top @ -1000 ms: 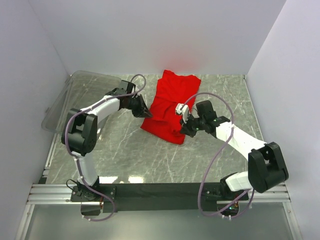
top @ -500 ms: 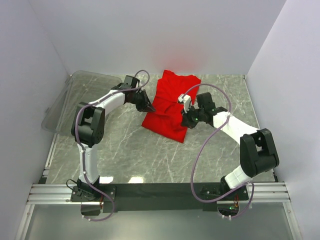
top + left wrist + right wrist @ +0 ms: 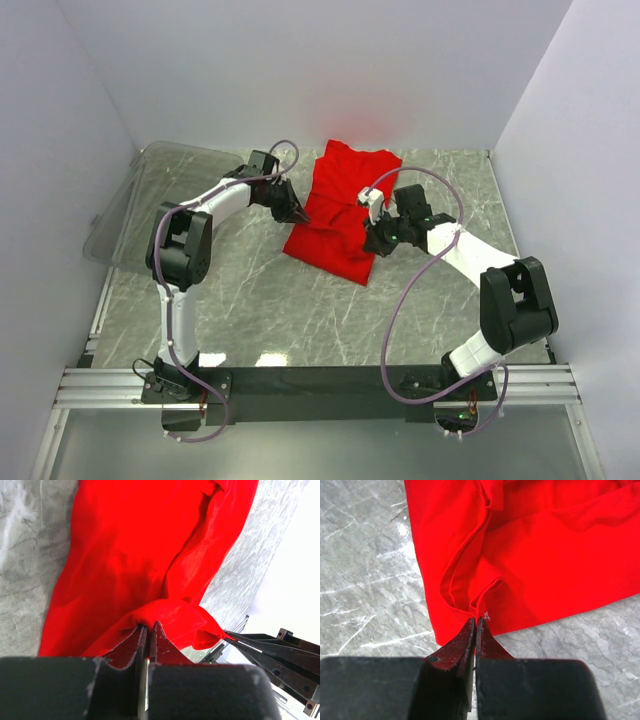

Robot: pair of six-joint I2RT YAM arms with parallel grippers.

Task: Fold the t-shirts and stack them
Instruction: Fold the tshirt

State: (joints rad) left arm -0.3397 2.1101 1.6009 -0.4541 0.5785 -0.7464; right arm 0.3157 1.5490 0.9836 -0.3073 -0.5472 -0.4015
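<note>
Over the last second your two arms reach farther out, then stall. The red t-shirt (image 3: 335, 215) barely shifts, so the fold looks paused mid-carry. The left gripper (image 3: 298, 212) is pinched tight on the shirt's left edge and the right gripper (image 3: 372, 243) on its right hem. The shirt lies far-centre on the marble table (image 3: 260, 300), its long axis near-to-far and slightly skewed. You can't tell which end is the collar.

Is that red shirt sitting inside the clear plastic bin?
No, the red t-shirt lies on the marble table, apart from the clear bin at the left edge.
</note>
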